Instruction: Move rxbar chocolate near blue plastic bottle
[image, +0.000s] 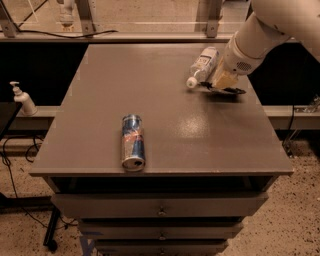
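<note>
The blue plastic bottle lies on its side at the back right of the grey table, its white cap pointing toward the front left. My gripper is right beside it on its right, low at the table top. It is starting to open over the rxbar chocolate, a flat black bar that shows as a dark strip under the gripper, touching or almost touching the table. Most of the bar is hidden by the gripper. The bar's edge is next to the bottle's cap end.
A blue and silver drink can lies on its side near the table's front edge, left of centre. Drawers sit below the table top. A white pump bottle stands on a ledge to the left.
</note>
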